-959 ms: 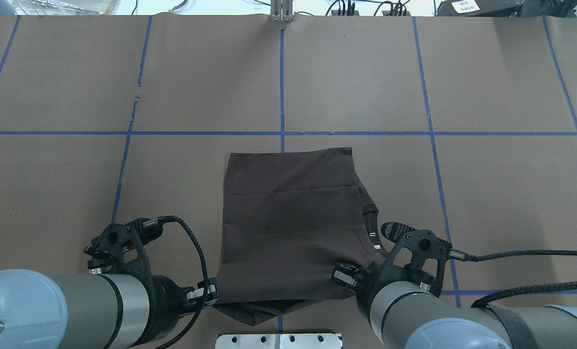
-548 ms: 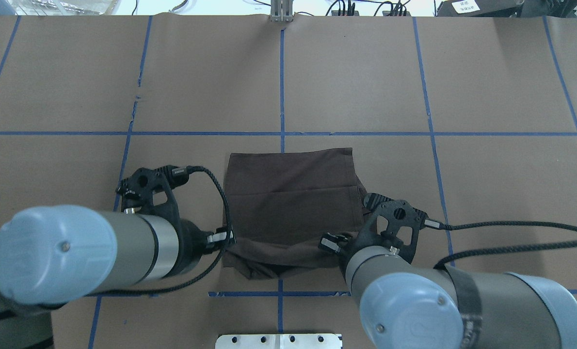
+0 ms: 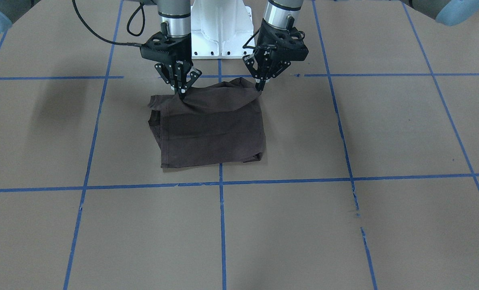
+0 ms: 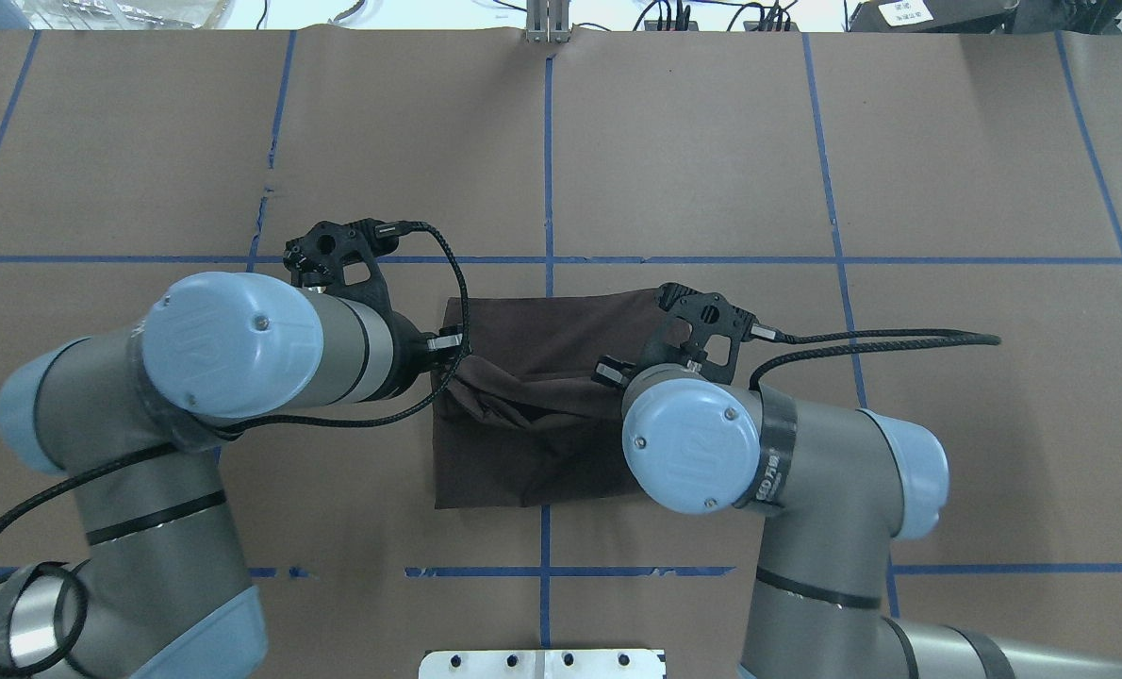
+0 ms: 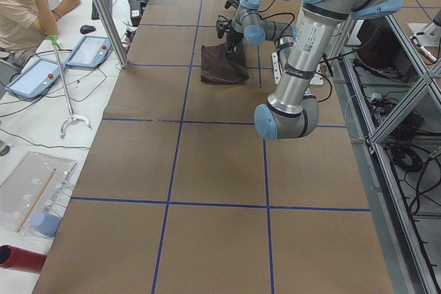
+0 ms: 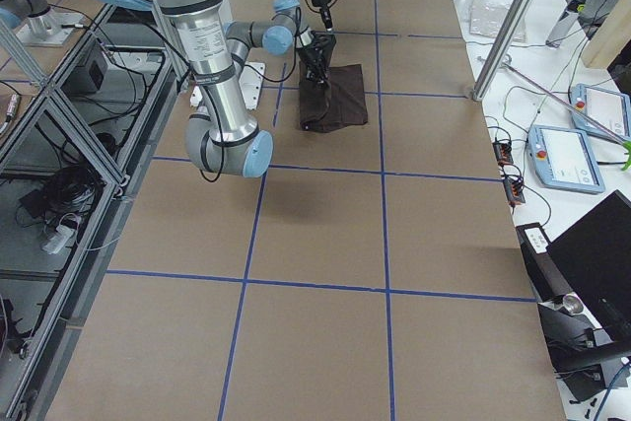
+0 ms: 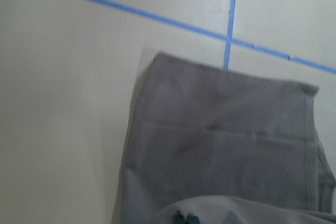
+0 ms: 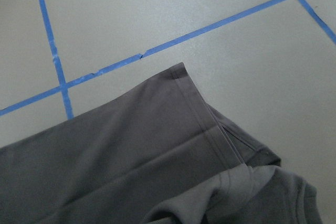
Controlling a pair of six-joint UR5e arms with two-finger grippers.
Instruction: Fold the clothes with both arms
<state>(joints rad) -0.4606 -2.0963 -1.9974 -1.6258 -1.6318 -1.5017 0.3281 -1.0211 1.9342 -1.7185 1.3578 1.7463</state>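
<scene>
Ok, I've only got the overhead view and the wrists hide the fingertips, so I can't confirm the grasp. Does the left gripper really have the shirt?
Observer: Yes. In the front view the left gripper is shut on the shirt's edge nearest the robot.
Operator: And the right one?
Observer: The right gripper is shut on that same edge, further along, with the cloth raised at both grips.
Operator: Is the far hem tidy?
Observer: The right wrist view shows the hem corner lying flat on the table, just short of a blue tape line.
</scene>
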